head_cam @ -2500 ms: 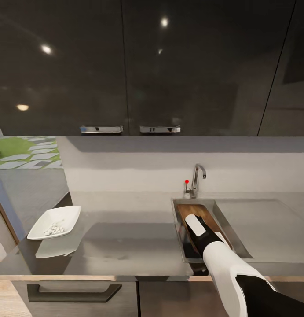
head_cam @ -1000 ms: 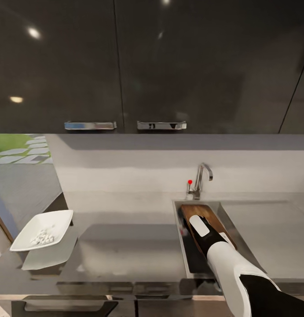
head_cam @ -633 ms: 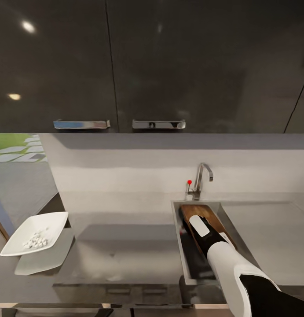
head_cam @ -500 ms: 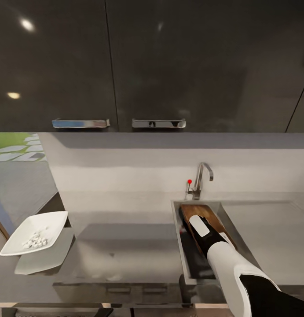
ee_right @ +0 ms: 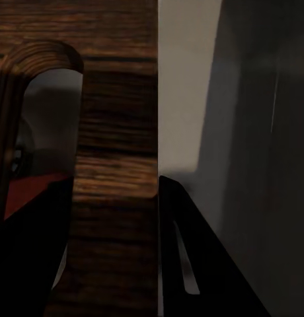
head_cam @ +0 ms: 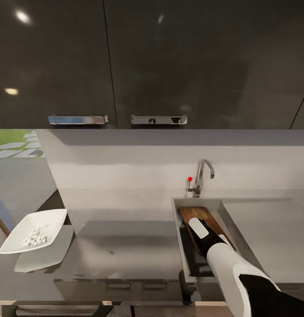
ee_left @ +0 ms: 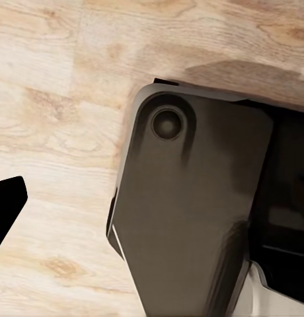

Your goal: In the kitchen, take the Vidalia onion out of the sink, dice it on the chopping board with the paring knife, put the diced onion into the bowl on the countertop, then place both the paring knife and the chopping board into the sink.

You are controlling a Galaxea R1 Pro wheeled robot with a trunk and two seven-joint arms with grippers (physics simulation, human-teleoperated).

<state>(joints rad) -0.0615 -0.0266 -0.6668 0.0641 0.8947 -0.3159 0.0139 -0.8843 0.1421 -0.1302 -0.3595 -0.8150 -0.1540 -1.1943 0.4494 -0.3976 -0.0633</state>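
Observation:
The brown chopping board (head_cam: 200,214) leans tilted inside the steel sink (head_cam: 176,229). My right arm (head_cam: 222,257) reaches down into the basin. In the right wrist view my right gripper (ee_right: 115,186) is shut on the chopping board (ee_right: 115,99), one dark finger on each side of the strip beside its handle slot (ee_right: 49,119). A red patch (ee_right: 33,191) shows through the slot and looks like the paring knife's handle. At the far left of the countertop (head_cam: 125,240) the white bowl (head_cam: 55,215) holds the diced onion (head_cam: 33,238). One black fingertip (ee_left: 6,206) of my left gripper hangs over a wooden floor.
The chrome tap (head_cam: 201,176) with its red knob (head_cam: 189,179) stands behind the basin, and the flat drainboard (head_cam: 266,231) lies to the right. Dark glossy wall cabinets with steel handles (head_cam: 158,119) hang overhead. A dark part of the robot's base (ee_left: 191,211) lies under the left wrist.
The whole head picture has shifted, so the camera moved; the bowl now sits further left. My right arm stays in the sink, holding the board in the same place.

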